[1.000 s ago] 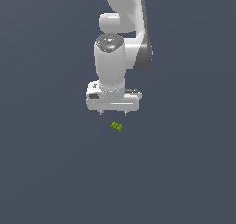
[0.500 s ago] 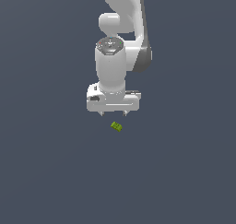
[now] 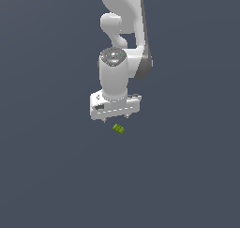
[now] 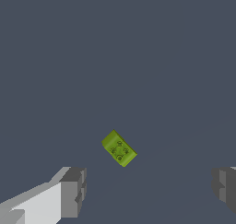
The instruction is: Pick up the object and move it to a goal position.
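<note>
The object point(image 3: 118, 128) is a tiny lime-green blocky piece with darker green notches, lying on the dark grey floor. In the exterior view it sits just below the white gripper point(image 3: 115, 118), which hangs above it pointing down. In the wrist view the object point(image 4: 119, 148) lies slanted, a little beyond the line between the two fingertips. The gripper point(image 4: 147, 191) is open and empty, with its grey fingertips point(image 4: 73, 191) spread wide on either side and not touching the piece.
The plain dark grey floor point(image 3: 56, 175) fills both views. The white arm point(image 3: 124, 44) rises behind the gripper toward the top of the exterior view. No goal marker shows.
The gripper has shifted slightly down toward the object. The object has not moved.
</note>
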